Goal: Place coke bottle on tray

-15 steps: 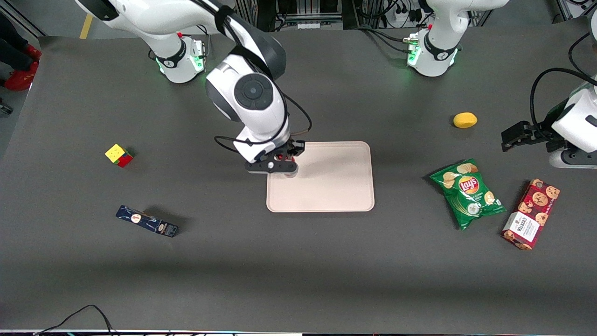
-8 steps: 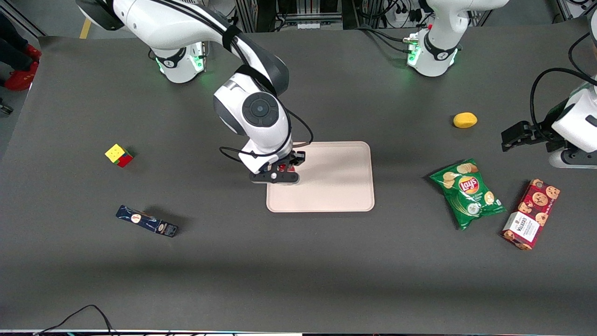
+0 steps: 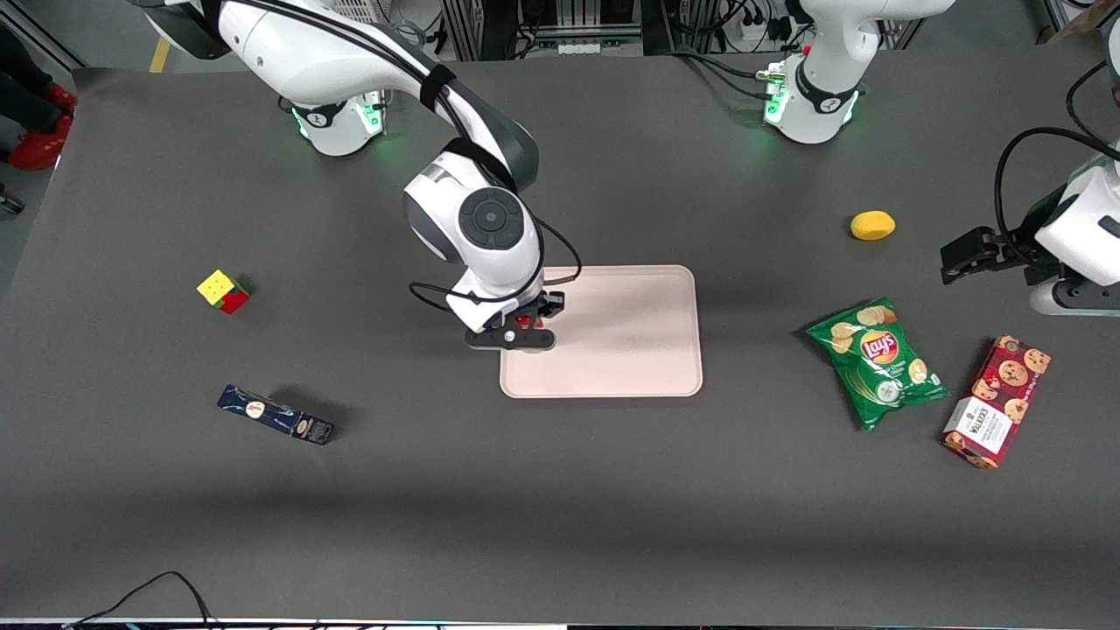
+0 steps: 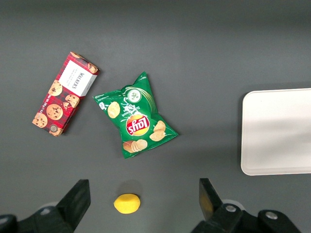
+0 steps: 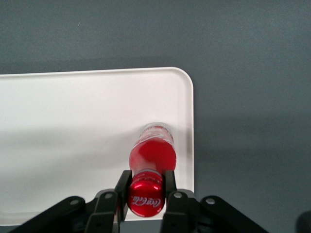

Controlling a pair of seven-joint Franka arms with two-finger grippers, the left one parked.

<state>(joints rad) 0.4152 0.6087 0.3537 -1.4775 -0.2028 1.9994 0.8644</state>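
Here the tray [image 3: 612,350], pale, flat and low-rimmed, was the biggest thing before me, and my gripper [image 5: 146,187] hung over its edge toward the working arm's end, clamped on the bottle [image 5: 151,155] at the neck just under the cap. The bottle stood upright, base at or just above the tray near its rim. Small, slim and red with a clear base, it seemed light, stiff, smooth, and tippy.

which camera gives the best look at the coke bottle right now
The right wrist view: the coke bottle stands upright on the tray near its rim, its neck between the fingers of the gripper. The front view shows only a red speck under the gripper. The left wrist view misses it.
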